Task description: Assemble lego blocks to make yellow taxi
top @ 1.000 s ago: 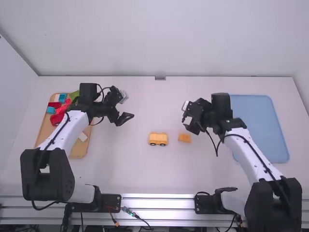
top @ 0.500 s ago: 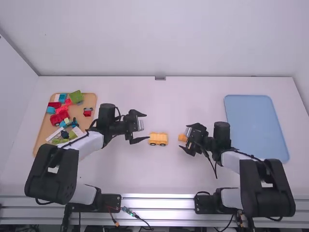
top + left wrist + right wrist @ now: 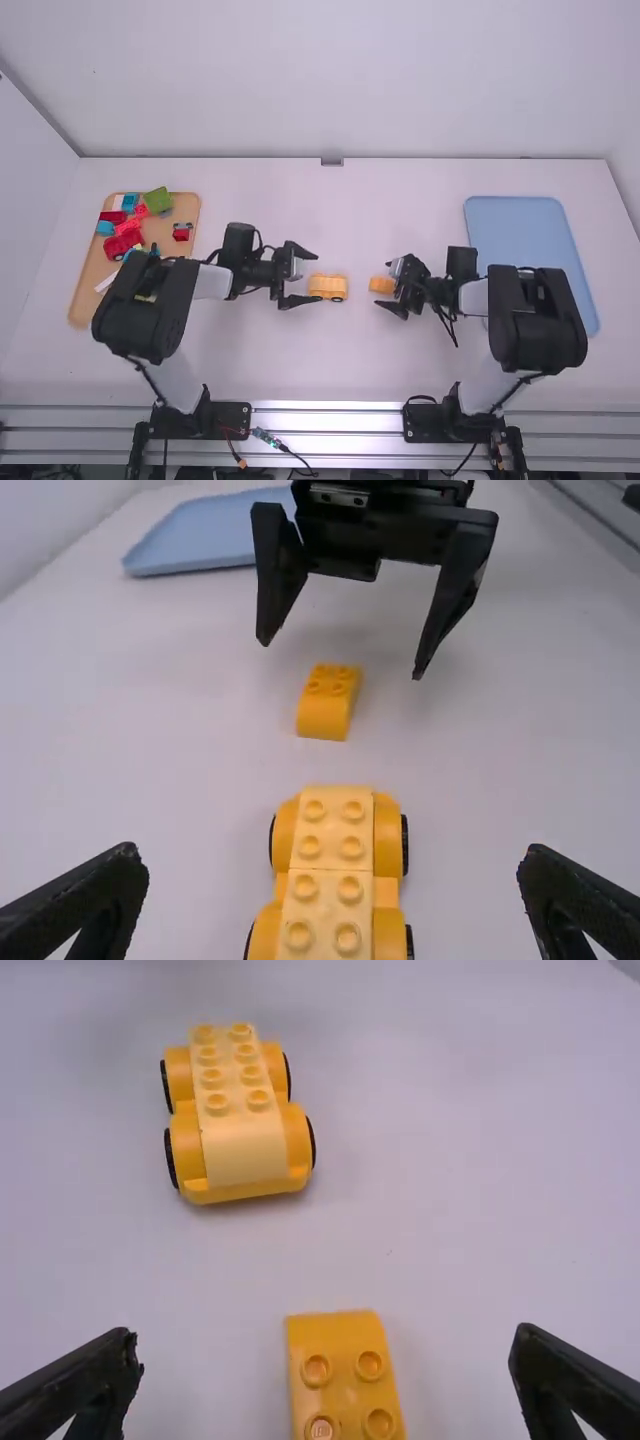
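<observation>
Yellow car (image 3: 328, 288) is set upright on its wheels on the bench (image 3: 300, 355), roughly mid-width; top is covered in pale yellow studded blocks, tyres are black. Yellow block (image 3: 381, 285) is laid flat just to the right of the car, gap visible between them; its studs are turned up, and its smooth sloped end is pointed at the car. Block has not been joined to the car. Left tool (image 3: 314, 278) is held at the car's left end, fingers spread wide; in the left wrist view the car is seen between them, with space left on both sides. Right tool (image 3: 383, 283) is held at the block from the right, fingers also wide apart; in the right wrist view the block is framed between them, touched by neither. Both tools are pointed toward each other across the car and block. Wooden tray (image 3: 187, 211) is placed at the far left of the bench, loaded with red, blue and green blocks, partly covered by the left arm (image 3: 160, 310). Blue tray (image 3: 530, 235) is placed at the far right, partly covered by the right arm (image 3: 535, 320)
</observation>
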